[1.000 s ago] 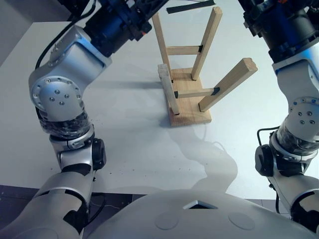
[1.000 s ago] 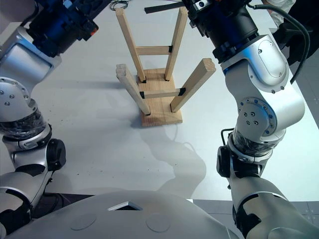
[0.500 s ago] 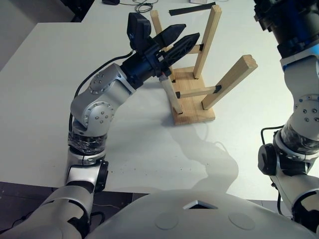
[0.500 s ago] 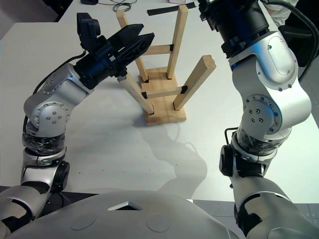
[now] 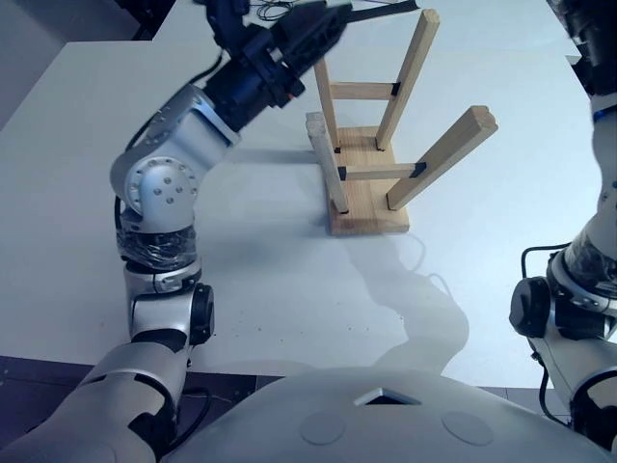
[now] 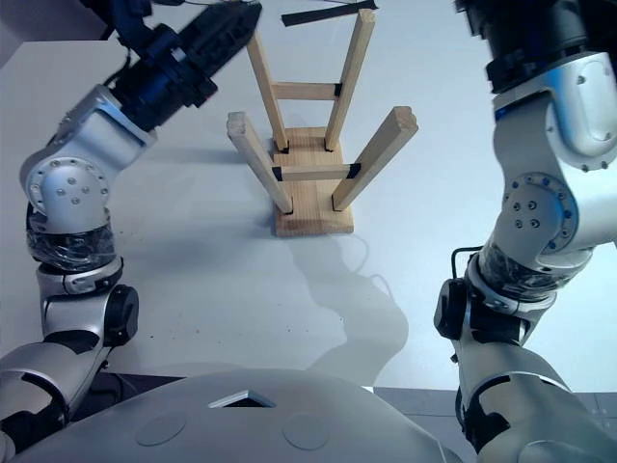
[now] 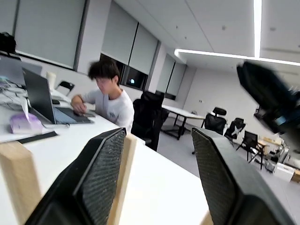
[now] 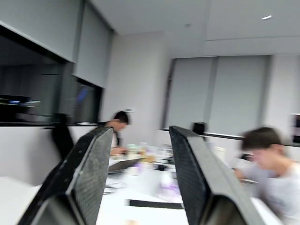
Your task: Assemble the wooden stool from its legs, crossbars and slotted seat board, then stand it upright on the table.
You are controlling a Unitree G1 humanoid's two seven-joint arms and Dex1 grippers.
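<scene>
The stool [image 5: 371, 174] rests upside down near the centre of the table [image 5: 241, 251], with the seat board [image 5: 366, 220] flat on the surface and its four legs pointing up, joined by two crossbars. This pose probably suits pressing the parts into the slots; turning it upright remains to be done. The near right leg [image 5: 443, 154] leans toward 2 o'clock and may not be fully seated. The left gripper [image 5: 323, 19] hovers at about 11 o'clock from the stool, beside the top of the far left leg [image 5: 323, 87], its jaws pointing out toward the room. The left wrist view adds that its jaws are apart, one leg top [image 7: 125, 178] just behind a finger [image 7: 103, 183] and nothing clamped. The right wrist view shows the right gripper [image 8: 140, 130] raised, jaws apart and empty, facing the room.
</scene>
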